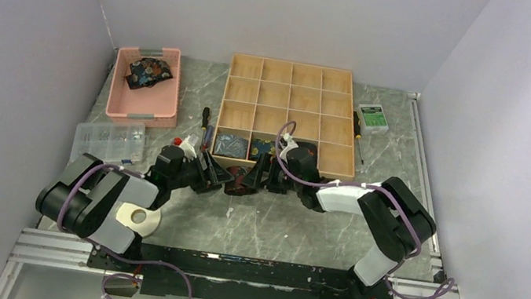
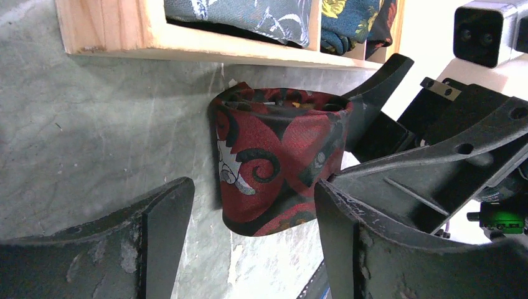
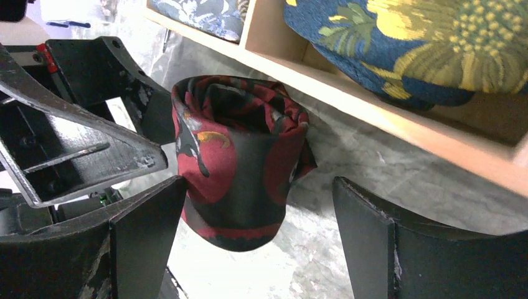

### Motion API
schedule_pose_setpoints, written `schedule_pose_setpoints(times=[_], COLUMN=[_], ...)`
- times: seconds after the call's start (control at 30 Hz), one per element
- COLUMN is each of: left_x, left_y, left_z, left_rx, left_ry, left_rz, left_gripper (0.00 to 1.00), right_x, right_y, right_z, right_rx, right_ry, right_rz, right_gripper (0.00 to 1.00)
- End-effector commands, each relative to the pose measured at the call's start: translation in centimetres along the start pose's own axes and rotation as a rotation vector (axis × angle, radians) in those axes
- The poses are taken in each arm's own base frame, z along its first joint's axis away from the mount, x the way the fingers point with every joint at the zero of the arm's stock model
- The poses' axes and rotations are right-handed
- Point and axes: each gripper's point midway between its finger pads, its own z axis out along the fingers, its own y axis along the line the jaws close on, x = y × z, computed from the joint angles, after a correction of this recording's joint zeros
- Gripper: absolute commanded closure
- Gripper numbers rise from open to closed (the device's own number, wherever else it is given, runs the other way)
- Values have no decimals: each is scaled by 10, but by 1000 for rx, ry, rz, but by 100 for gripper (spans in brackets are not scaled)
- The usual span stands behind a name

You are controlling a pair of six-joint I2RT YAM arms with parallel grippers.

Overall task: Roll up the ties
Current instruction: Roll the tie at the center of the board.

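1. The red-and-black roll (image 1: 241, 185) sits on the table (image 1: 274, 230), just in front of the near wall of the box (image 1: 223, 103) and outside any cell.
2. The left gripper (image 1: 212, 175) stands at the roll's left with its jaws apart. In its wrist view the roll (image 2: 274, 162) lies ahead between the fingers, nearer the right one.
3. The right gripper (image 1: 267, 179) faces it from the other side, jaws apart as well. In its own view the roll (image 3: 240, 162) sits between the fingers, close against the left-hand one (whether they touch, I cannot tell).
4. My judgement is that the coiling looks done. The step in hand is to grip the roll and move it into a cell beside the grey-blue tie (image 1: 231, 144) and the dark blue tie (image 1: 262, 147).
5. To do it well, only one gripper should close, since the fingers of both crowd the same spot. The other should back off first.
6. The pads should land flat on the wrapped sides, across the coil, so the loose outer end is pinned. A soft fabric coil will likely spring open under a light or off-centre squeeze.
7. Lift straight up before crossing the wall; dragging could catch the wood and unwind a layer.
8. One more tie (image 1: 148, 72) lies in the pink bin (image 1: 142, 114), not yet rolled.
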Motion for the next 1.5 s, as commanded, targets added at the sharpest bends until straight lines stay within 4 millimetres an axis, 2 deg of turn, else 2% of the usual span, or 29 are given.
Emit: schedule_pose_setpoints(times=[0.0, 0.23, 0.57, 0.77, 1.0, 1.17, 1.47], left_x=[-6, -8, -11, -12, -7, -3, -2], left_y=[-12, -8, -10, -11, -11, -4, 2], left_z=[2, -2, -8, -14, -3, 1, -5], left_rx=[47, -3, -30, -33, 1, 0, -34], left_ry=[-8, -6, -16, -39, 9, 19, 7], left_rz=[18, 43, 61, 69, 65, 51, 68], left_gripper=[25, 26, 28, 25, 27, 28, 30], right_x=[-21, -21, -14, -14, -11, -9, -4], right_y=[21, 24, 14, 12, 15, 16, 16], right_z=[8, 14, 20, 20, 22, 25, 28], right_rx=[-42, -39, 6, 20, 13, 11, 29], right_ry=[-48, -27, 18, 20, 36, 47, 56], right_rz=[-23, 2, 13, 18, 63, 81, 61], right_gripper=[8, 5, 12, 10, 8, 11, 11])
